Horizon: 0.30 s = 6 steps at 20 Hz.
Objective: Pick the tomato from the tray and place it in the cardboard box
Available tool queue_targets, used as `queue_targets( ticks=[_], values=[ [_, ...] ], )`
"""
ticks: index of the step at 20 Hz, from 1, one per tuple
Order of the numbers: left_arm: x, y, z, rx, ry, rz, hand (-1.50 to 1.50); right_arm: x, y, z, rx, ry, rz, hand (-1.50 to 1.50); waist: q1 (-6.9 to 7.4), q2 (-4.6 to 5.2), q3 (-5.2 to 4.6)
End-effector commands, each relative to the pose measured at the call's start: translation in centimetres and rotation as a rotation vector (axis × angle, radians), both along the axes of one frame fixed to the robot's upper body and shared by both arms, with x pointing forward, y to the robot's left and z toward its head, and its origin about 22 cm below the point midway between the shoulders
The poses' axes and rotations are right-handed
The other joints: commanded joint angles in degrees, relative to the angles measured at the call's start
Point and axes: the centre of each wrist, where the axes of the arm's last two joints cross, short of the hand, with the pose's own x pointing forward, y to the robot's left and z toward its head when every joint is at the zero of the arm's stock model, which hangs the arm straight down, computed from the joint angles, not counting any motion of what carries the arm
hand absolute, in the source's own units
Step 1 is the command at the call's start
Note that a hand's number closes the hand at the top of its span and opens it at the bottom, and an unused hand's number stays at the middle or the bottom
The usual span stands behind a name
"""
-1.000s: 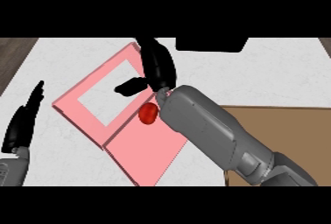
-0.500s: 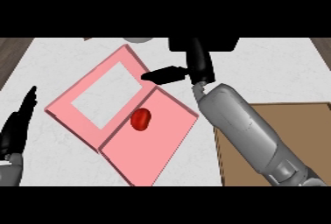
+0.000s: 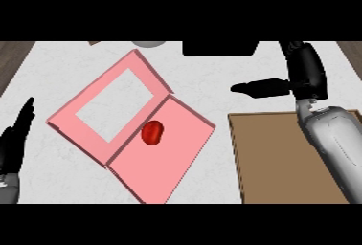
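Tomato [image 3: 153, 133]: lies on the pink tray [image 3: 176, 158], in the solid lower compartment, near the divider ridge. Not held; no hand touches it.

Tray: sits diagonal on the white marbled counter [image 3: 63, 62]. Upper compartment is an open frame w/ the counter showing through. Lower compartment is a solid pink panel.

Cardboard box [image 3: 276, 158]: to the right of the tray, near but apart from it. Brown inner floor visible, nothing seen inside.

Right hand [image 3: 308, 72]: above the counter, past the box's far edge, well apart from the tomato. Fingers extended and straight, thumb sticking out to the side toward the tray; holds nothing. Grey forearm runs down across the box's right side.

Left hand [image 3: 16, 139]: at the view's left edge, fingers straight and pointing up, resting, holds nothing.

Far edge of counter: a dark rectangular obj. [image 3: 219, 48] and a pale rounded obj. [image 3: 150, 43], both partly cut off.
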Motion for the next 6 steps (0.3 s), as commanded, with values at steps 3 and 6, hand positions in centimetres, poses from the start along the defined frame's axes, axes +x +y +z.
queue_targets(
  ticks=[3, 6],
  values=[
    [0.2, 0.8, 0.7, -0.001, 0.013, -0.005, 0.0, -3.5, -8.4, -0.8, -0.06, 0.021, 0.036, -1.5, 0.17, 0.1, 0.0],
    [0.1, -0.7, -0.7, -0.004, -0.01, 0.001, 0.0, -3.9, -10.8, -0.4, -0.101, 0.042, 0.062, -1.5, 0.4, 0.19, -0.03]
  ],
)
